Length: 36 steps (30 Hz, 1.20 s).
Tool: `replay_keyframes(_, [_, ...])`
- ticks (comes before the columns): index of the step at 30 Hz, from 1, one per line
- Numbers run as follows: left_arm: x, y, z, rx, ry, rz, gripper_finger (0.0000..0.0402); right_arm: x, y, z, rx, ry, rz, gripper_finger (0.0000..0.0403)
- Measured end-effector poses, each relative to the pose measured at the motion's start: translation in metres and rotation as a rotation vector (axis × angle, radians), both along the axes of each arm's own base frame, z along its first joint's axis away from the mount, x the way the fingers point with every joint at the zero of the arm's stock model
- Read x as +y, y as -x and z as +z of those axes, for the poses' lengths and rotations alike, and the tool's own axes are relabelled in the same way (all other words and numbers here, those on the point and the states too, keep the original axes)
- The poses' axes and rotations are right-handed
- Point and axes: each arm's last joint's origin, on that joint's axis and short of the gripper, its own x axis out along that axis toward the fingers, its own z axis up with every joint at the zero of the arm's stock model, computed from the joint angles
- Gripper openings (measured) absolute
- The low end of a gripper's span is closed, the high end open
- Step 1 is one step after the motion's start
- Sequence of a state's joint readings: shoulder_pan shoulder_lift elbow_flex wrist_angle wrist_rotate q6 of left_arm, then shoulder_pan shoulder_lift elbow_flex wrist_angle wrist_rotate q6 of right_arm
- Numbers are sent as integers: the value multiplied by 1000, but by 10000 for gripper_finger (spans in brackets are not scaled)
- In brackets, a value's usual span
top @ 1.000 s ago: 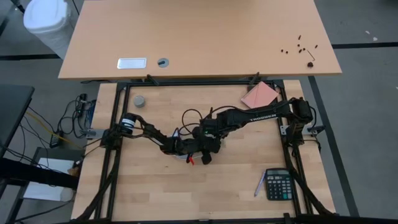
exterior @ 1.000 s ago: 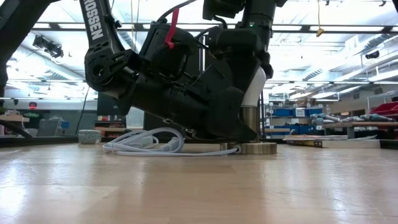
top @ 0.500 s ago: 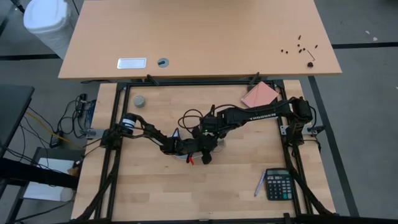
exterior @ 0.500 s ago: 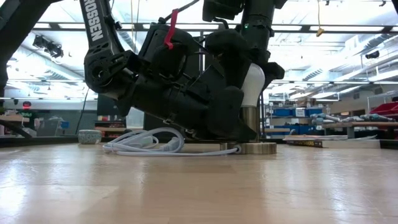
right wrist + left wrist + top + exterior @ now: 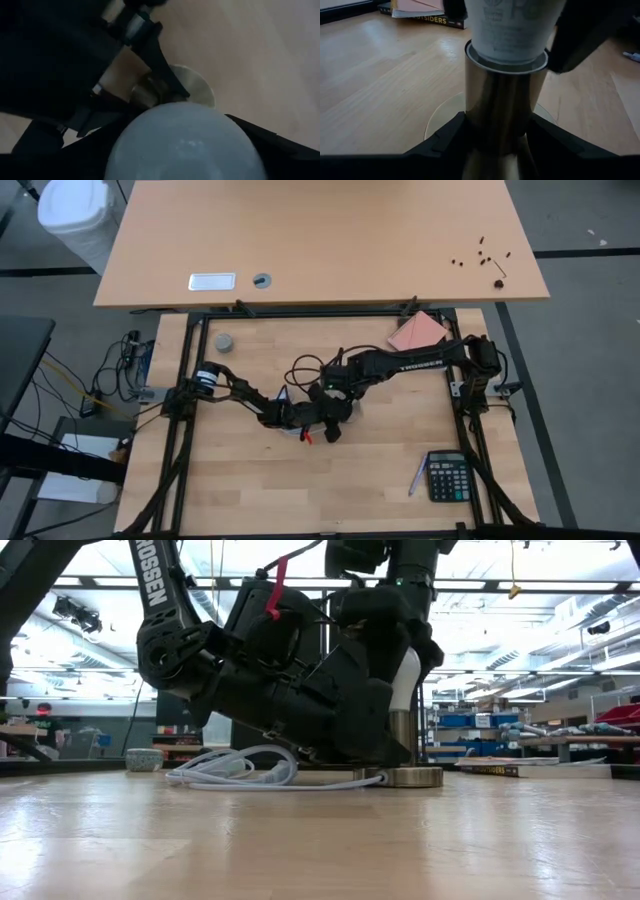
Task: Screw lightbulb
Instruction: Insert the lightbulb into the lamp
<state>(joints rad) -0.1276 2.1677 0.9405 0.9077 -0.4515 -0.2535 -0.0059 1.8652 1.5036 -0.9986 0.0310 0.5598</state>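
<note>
Lightbulb [image 5: 405, 675] standing upright at the middle of the wooden tabletop [image 5: 320, 840], its white glass dome on top and its base seated in a metal socket post [image 5: 502, 107] that rises from a flat round disc [image 5: 405, 777]; a white cable [image 5: 235, 772] lies coiled on the tabletop beside the disc. Left gripper [image 5: 497, 137] sits low at the foot of the post, its two dark fingers [image 5: 442, 145] set on either side of the metal cylinder and pressed against it, the jaws closed around the socket just below the bulb. Right gripper [image 5: 185, 145] comes down from above, its jaws standing on either side of the white dome; whether they press the glass or stand clear of it cannot be told.
</note>
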Motion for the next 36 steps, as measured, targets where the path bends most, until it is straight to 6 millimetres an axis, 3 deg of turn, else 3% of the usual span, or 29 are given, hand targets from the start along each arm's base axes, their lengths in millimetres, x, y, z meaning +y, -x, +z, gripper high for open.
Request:
replay_keyframes(6, [0, 0, 0, 9, -3, -1, 193, -1, -2, 8, -4, 47, 201, 356])
replay_keyframes(14, [0, 0, 0, 13, -7, -4, 193, 12, -1, 8, 17, 145, 654, 396])
replay_keyframes(25, [-1, 0, -1, 20, -13, -15, 193, 30, 0, 9, 54, 331, 1386, 394])
replay_keyframes(36, [-2, 0, -1, 21, -15, -16, 193, 25, -1, 10, 62, 384, 1623, 381])
